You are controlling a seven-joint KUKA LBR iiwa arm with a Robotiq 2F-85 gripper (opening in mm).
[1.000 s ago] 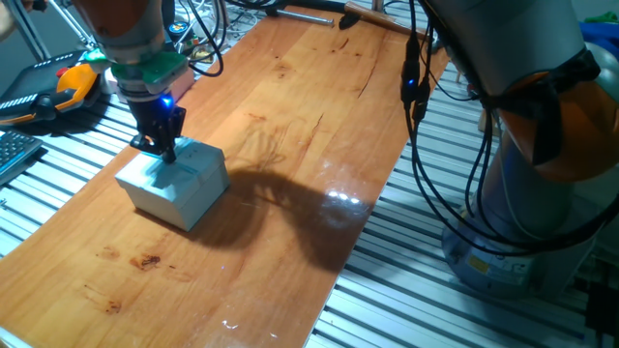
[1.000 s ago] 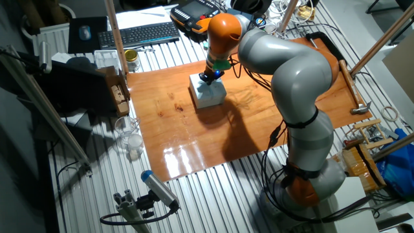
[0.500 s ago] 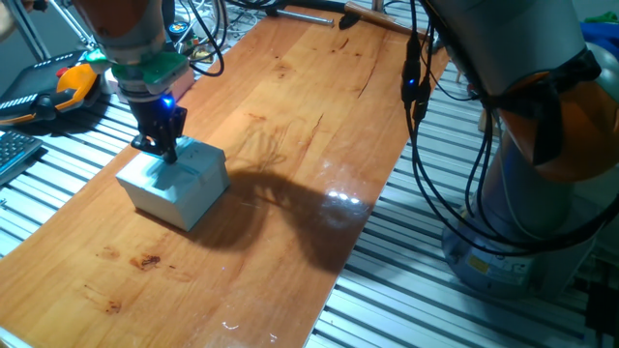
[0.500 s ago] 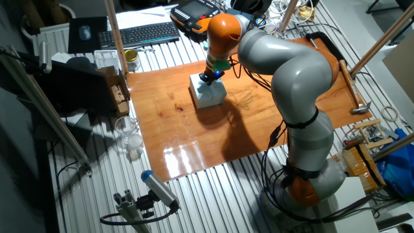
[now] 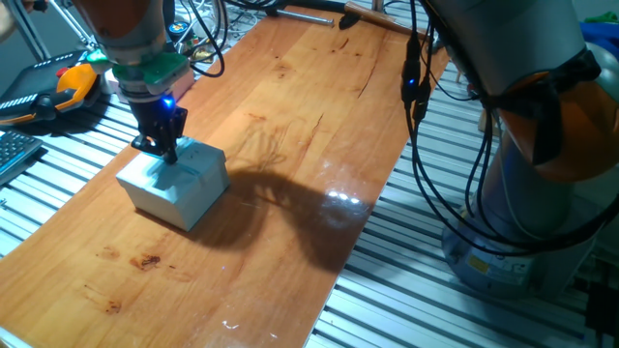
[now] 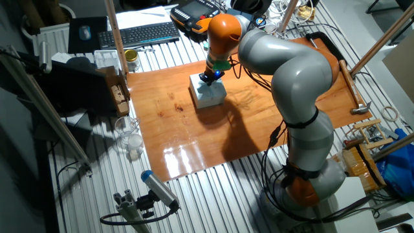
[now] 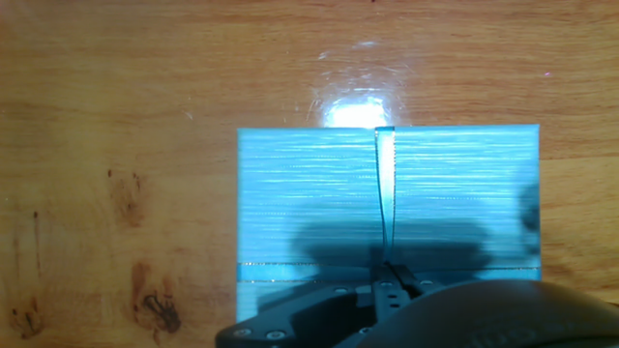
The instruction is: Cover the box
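Observation:
A pale blue lid with a thin ribbon (image 7: 385, 193) sits squarely on the box (image 5: 174, 182), so the box's inside is hidden. The closed box stands on the wooden table (image 5: 290, 116) near its left edge, and also shows in the other fixed view (image 6: 208, 95). My gripper (image 5: 164, 148) points straight down onto the lid's top. In the hand view my gripper (image 7: 392, 282) has its fingers together where the ribbons cross, and the ribbon rises into them. It also shows in the other fixed view (image 6: 208, 77).
An orange and black pendant (image 5: 60, 87) lies off the table's left edge. A keyboard (image 6: 139, 32) and a small jar (image 6: 132, 59) sit behind the table. A hammer (image 6: 358, 109) lies at the far right. Cables (image 5: 418, 97) hang from my arm.

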